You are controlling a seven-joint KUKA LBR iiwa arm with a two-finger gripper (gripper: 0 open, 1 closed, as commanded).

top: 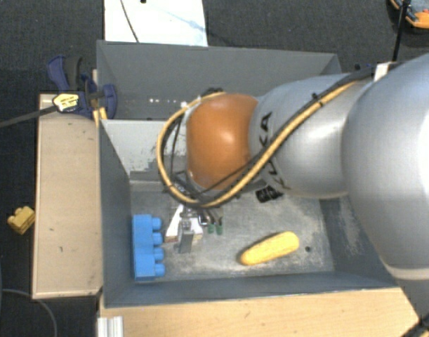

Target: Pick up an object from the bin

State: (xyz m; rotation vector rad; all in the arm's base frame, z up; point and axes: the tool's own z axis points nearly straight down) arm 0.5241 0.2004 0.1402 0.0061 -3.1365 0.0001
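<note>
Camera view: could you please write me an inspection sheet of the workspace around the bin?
Surface: bin floor grey and scuffed, with pale marks.
Job's things: blue brick flat on the floor's left; yellow corn cob lying right of the middle, apart from the brick.
Clutter: blue clamp at the bin's upper left, white sheet behind the bin, orange-and-black device at the top right.
Grippers: gripper low over the floor between brick and cob, nearer the brick.
Cables: yellow and black cables run along the arm and loop round the orange cover on the wrist.
Surroundings: dark floor; small yellow thing lying left of the bin.

One blue block [147, 246], one yellow cob [269, 248]
</note>
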